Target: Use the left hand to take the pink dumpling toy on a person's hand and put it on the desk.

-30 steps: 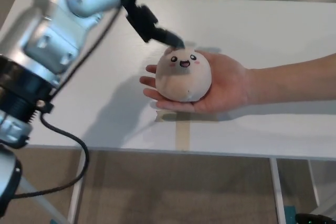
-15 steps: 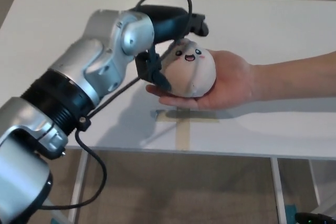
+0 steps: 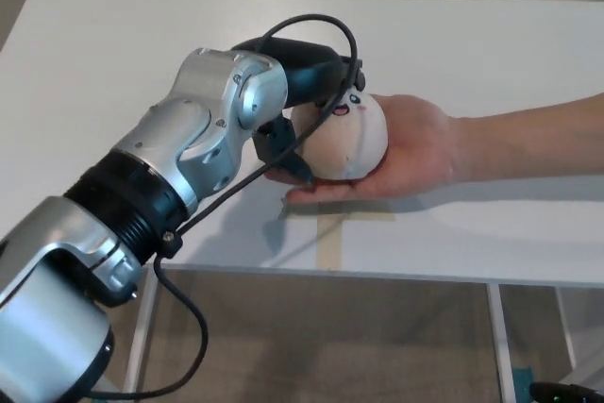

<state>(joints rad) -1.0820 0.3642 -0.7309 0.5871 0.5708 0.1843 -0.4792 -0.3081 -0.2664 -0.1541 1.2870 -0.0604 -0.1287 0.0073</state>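
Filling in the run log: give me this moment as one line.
left robot hand: closing around dumpling toy | toy: resting on person's hand | desk: toy not placed | right robot hand: not visible

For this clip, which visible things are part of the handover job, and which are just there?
Part of the job:
- pink dumpling toy, resting on the person's hand
- left hand, fingers around the toy
- desk, where the toy goes

Just there:
- strip of tape on the desk's near edge
- black cable hanging from the arm

Bright, even light, soft shadows on the white desk point(image 3: 113, 54) beneath the arm, sharp focus.
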